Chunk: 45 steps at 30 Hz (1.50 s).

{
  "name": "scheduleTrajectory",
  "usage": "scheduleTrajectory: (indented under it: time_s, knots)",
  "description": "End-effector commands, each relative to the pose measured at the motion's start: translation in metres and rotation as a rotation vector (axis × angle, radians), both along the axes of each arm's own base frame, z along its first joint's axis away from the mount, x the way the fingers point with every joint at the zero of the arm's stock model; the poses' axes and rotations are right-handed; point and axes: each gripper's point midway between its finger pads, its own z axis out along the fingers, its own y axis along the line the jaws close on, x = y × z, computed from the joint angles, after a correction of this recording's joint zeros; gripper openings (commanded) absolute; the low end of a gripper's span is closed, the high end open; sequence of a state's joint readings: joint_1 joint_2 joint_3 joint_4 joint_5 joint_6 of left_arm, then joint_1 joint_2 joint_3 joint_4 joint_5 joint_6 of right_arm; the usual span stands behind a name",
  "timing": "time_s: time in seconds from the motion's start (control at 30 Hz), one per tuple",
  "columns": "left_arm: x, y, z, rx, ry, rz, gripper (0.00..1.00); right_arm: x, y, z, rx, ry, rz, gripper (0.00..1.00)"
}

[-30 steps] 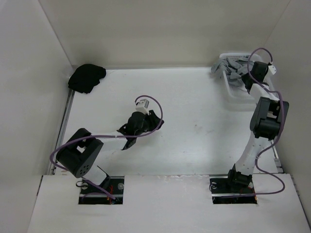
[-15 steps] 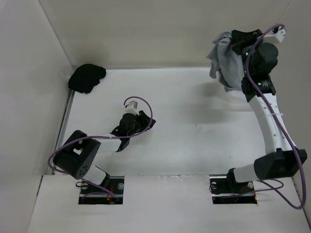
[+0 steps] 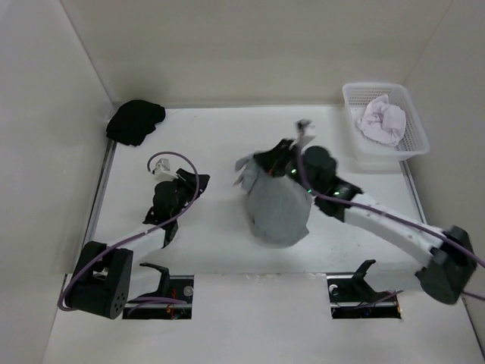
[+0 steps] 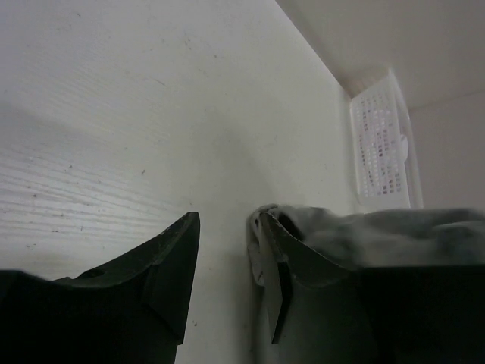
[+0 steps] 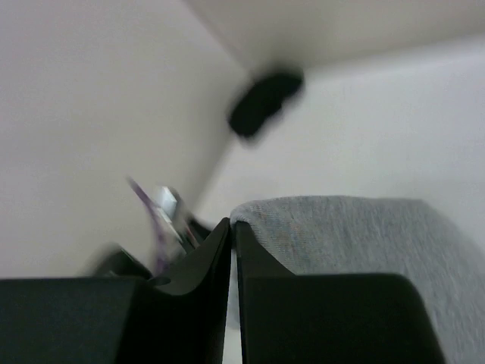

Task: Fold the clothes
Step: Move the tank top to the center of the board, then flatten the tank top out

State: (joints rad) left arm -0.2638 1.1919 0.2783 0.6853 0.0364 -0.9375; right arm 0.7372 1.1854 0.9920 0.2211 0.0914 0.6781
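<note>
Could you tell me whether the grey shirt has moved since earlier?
Yes: the grey shirt left the basket and is now well left of it.

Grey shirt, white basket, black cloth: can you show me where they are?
Grey shirt [image 3: 276, 212]: top view, middle of its bunched body.
Basket [image 3: 416, 121]: top view, right rim.
Black cloth [image 3: 136, 120]: top view, middle of the bundle.

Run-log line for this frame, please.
right gripper: shut on grey shirt, bunched over table centre | left gripper: open, empty | fold: not begun
</note>
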Motion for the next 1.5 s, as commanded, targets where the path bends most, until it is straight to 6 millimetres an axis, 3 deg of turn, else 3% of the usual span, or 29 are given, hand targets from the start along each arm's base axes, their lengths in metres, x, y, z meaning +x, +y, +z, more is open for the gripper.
scheduleTrajectory:
  time_s: [0.0, 0.1, 0.17, 0.23, 0.27, 0.37, 0.4, 0.47, 0.53, 0.63, 0.87, 1.0, 1.13, 1.27, 1.3, 1.37, 1.4, 1.47]
  knots:
    - [0.001, 0.003, 0.01, -0.042, -0.032, 0.024, 0.36, -0.039, 0.05, -0.123, -0.187, 0.236, 0.166, 0.15]
    - [0.002, -0.002, 0.006, -0.027, -0.011, 0.009, 0.37, -0.041, 0.028, -0.131, -0.196, 0.235, 0.065, 0.48]
    - [0.001, -0.002, 0.004, -0.011, -0.001, 0.005, 0.37, -0.045, 0.004, -0.131, -0.188, 0.213, -0.015, 0.58]
    - [-0.004, -0.001, 0.001, 0.025, 0.004, 0.007, 0.37, -0.05, -0.024, -0.14, -0.172, 0.221, -0.101, 0.58]
    - [-0.006, 0.0, -0.001, 0.05, 0.006, 0.007, 0.37, -0.053, -0.038, -0.15, -0.17, 0.243, -0.146, 0.53]
    - [-0.021, -0.008, -0.018, 0.182, 0.056, -0.025, 0.36, -0.069, -0.085, -0.207, -0.2, 0.43, -0.288, 0.23]
    - [-0.025, -0.008, -0.022, 0.216, 0.069, -0.026, 0.36, -0.071, -0.103, -0.225, -0.226, 0.488, -0.347, 0.18]
    - [-0.032, -0.003, -0.032, 0.303, 0.104, -0.005, 0.37, -0.075, -0.123, -0.247, -0.259, 0.56, -0.413, 0.17]
    - [-0.041, 0.007, -0.042, 0.416, 0.14, 0.036, 0.43, -0.076, -0.134, -0.258, -0.289, 0.599, -0.45, 0.29]
    - [-0.059, 0.019, -0.05, 0.513, 0.197, 0.084, 0.53, -0.069, -0.138, -0.261, -0.316, 0.598, -0.466, 0.49]
    - [-0.075, 0.025, -0.066, 0.591, 0.291, 0.114, 0.63, -0.079, -0.131, -0.292, -0.423, 0.683, -0.428, 0.53]
    - [-0.068, -0.001, -0.067, 0.545, 0.269, 0.025, 0.63, -0.093, -0.133, -0.306, -0.456, 0.728, -0.444, 0.55]
    - [-0.055, -0.015, -0.058, 0.488, 0.216, -0.009, 0.53, -0.091, -0.123, -0.311, -0.483, 0.745, -0.426, 0.55]
    - [-0.043, -0.015, -0.04, 0.491, 0.154, 0.005, 0.42, -0.075, -0.112, -0.317, -0.492, 0.709, -0.421, 0.15]
    - [-0.041, -0.015, -0.038, 0.492, 0.143, 0.006, 0.39, -0.068, -0.113, -0.313, -0.48, 0.683, -0.439, 0.06]
    - [-0.035, -0.016, -0.028, 0.49, 0.112, 0.007, 0.24, -0.057, -0.113, -0.297, -0.46, 0.623, -0.465, 0.01]
    - [-0.032, -0.017, -0.023, 0.498, 0.103, 0.0, 0.15, -0.041, -0.116, -0.261, -0.447, 0.503, -0.5, 0.0]
    - [-0.031, -0.019, -0.012, 0.493, 0.08, -0.01, 0.08, -0.033, -0.12, -0.221, -0.433, 0.394, -0.525, 0.0]
